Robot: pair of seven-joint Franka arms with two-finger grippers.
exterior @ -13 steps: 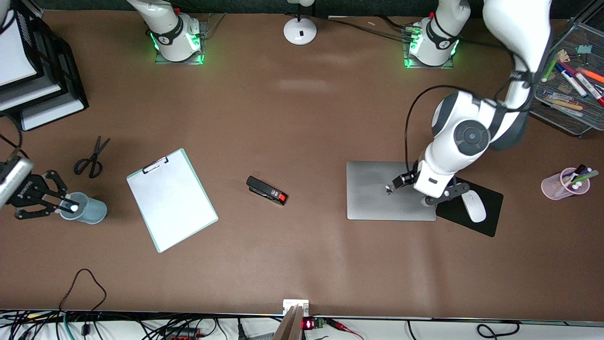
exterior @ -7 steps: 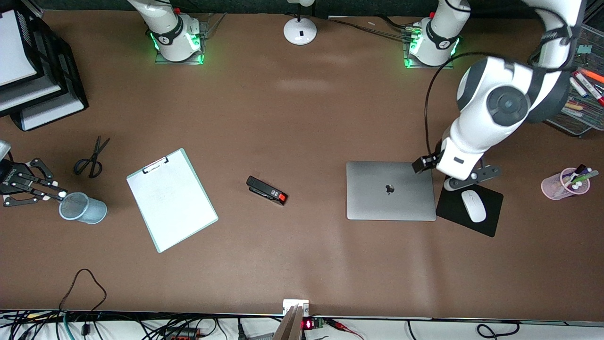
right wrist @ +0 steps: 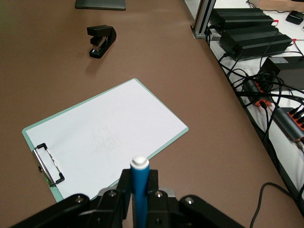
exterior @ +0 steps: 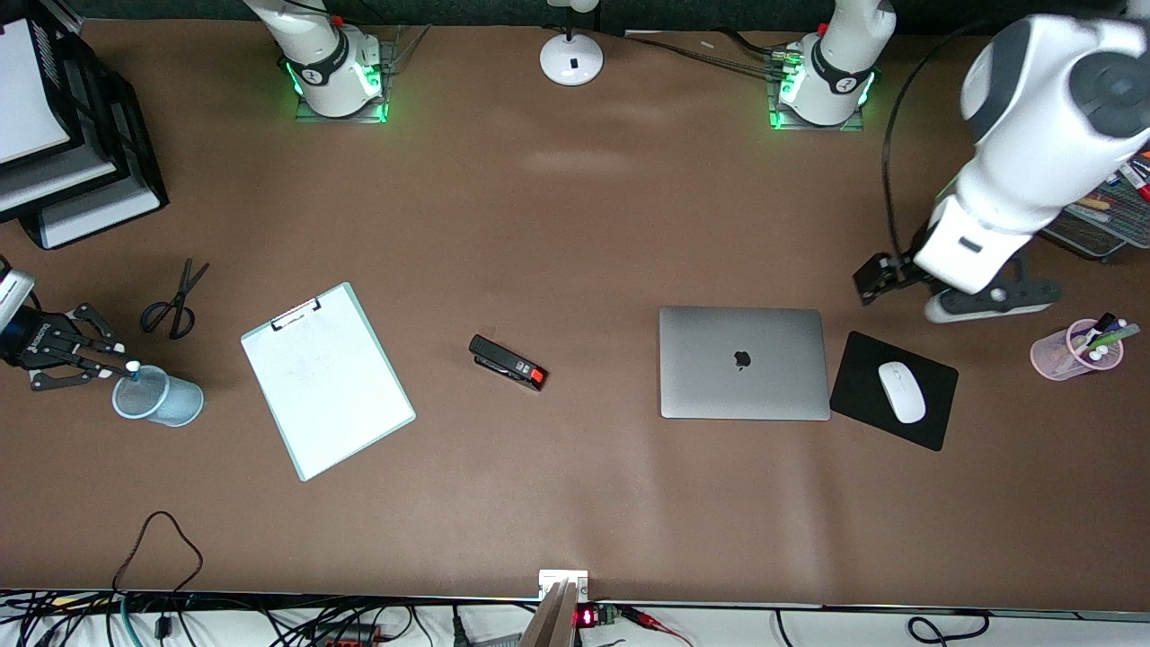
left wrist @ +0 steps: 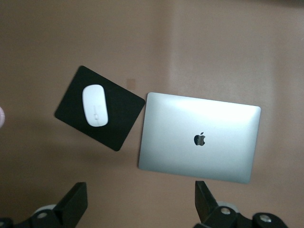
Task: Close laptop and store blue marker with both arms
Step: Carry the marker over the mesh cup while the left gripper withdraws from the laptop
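The silver-grey laptop point(exterior: 744, 362) point(left wrist: 199, 137) lies shut on the table, logo up, and nothing touches it. My left gripper point(exterior: 993, 301) point(left wrist: 141, 204) hangs open and empty in the air over the bare table between the mouse pad and the wire-mesh tray. At the right arm's end of the table my right gripper point(exterior: 112, 367) point(right wrist: 140, 190) is shut on the blue marker point(right wrist: 140, 187). The marker's white cap point(exterior: 133, 366) points outward and sits over the rim of a blue mesh cup point(exterior: 166, 400).
A clipboard point(exterior: 328, 382) and a black stapler point(exterior: 508, 362) lie between the cup and the laptop, and scissors lie near the cup. A black mouse pad point(exterior: 862, 404) carries a white mouse point(exterior: 901, 392). A pink pen cup point(exterior: 1074, 350), the wire-mesh tray point(exterior: 1092, 229) and black paper trays point(exterior: 99, 135) line the table's ends.
The left arm has lifted off the laptop lid and swung toward the wire-mesh tray. The right gripper with the marker drew back from over the cup's mouth to its rim.
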